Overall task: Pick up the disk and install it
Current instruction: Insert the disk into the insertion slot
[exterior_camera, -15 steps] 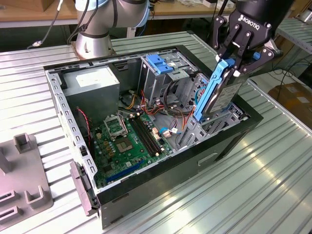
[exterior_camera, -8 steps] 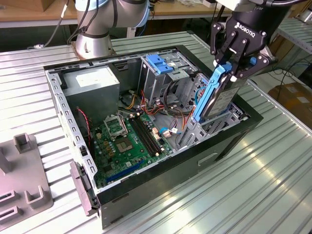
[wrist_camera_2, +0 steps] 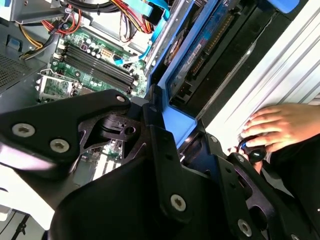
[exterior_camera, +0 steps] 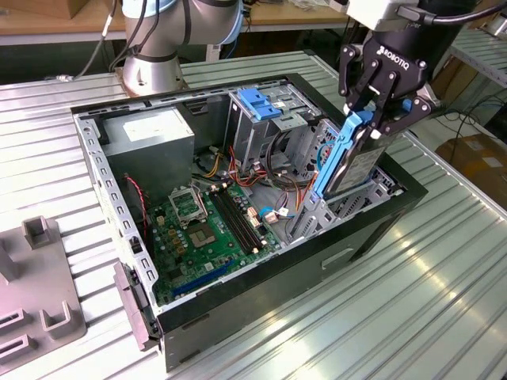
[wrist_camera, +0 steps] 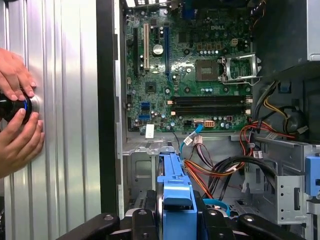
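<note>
The disk (exterior_camera: 348, 162), a grey metal drive with blue side rails, stands on edge and tilted over the front drive bay of the open computer case (exterior_camera: 238, 293), at the exterior view's right. Its lower end is down among the bay's metal brackets. My gripper (exterior_camera: 372, 123) is shut on the disk's upper end from above. In the first wrist view the blue rail of the disk (wrist_camera: 175, 185) runs out from between my black fingers (wrist_camera: 142, 220). The second wrist view shows the disk (wrist_camera_2: 200, 55) by the case's front wall, with my gripper (wrist_camera_2: 182, 125) clamped on its blue end.
Inside the case lie a green motherboard (exterior_camera: 210, 229), a grey power-supply box (exterior_camera: 150, 134), a metal cage with a blue top (exterior_camera: 257, 103) and loose cables (wrist_camera: 225, 170). A person's hands (wrist_camera: 17, 135) hold a black knob on the ribbed table beside the case. A grey fixture (exterior_camera: 40, 301) sits at the exterior view's left.
</note>
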`<action>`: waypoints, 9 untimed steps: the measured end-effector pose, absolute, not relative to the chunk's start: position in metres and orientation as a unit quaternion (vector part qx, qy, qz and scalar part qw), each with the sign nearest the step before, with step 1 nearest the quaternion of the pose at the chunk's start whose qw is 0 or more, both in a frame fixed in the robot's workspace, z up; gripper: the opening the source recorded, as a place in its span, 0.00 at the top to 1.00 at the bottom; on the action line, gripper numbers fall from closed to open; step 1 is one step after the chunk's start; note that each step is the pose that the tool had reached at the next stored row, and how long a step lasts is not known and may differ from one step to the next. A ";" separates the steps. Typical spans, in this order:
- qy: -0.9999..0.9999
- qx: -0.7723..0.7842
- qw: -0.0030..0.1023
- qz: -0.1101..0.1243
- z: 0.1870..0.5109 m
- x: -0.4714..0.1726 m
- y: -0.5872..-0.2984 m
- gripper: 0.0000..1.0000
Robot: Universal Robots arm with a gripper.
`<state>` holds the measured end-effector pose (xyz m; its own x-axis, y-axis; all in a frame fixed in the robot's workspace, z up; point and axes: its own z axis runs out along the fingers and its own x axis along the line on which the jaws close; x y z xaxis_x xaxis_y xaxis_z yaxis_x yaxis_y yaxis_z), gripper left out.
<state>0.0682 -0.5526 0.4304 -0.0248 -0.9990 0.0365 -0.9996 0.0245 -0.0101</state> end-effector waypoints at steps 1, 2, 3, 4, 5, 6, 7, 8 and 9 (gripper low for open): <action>-0.716 0.698 0.009 0.016 0.429 0.068 -0.553 0.63; -0.716 0.698 0.009 0.016 0.426 0.068 -0.553 0.63; -0.716 0.698 0.010 0.016 0.424 0.068 -0.553 0.63; -0.716 0.698 0.009 0.016 0.421 0.068 -0.553 0.63; -0.716 0.698 0.010 0.016 0.419 0.068 -0.553 0.63; -0.716 0.698 0.009 0.016 0.417 0.068 -0.553 0.63; -0.716 0.698 0.009 0.016 0.415 0.068 -0.553 0.63; -0.716 0.698 0.009 0.016 0.412 0.068 -0.553 0.63; -0.716 0.698 0.009 0.017 0.411 0.068 -0.553 0.63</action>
<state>0.0682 -0.5532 0.4107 -0.0249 -0.9990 0.0365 -0.9996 0.0245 -0.0106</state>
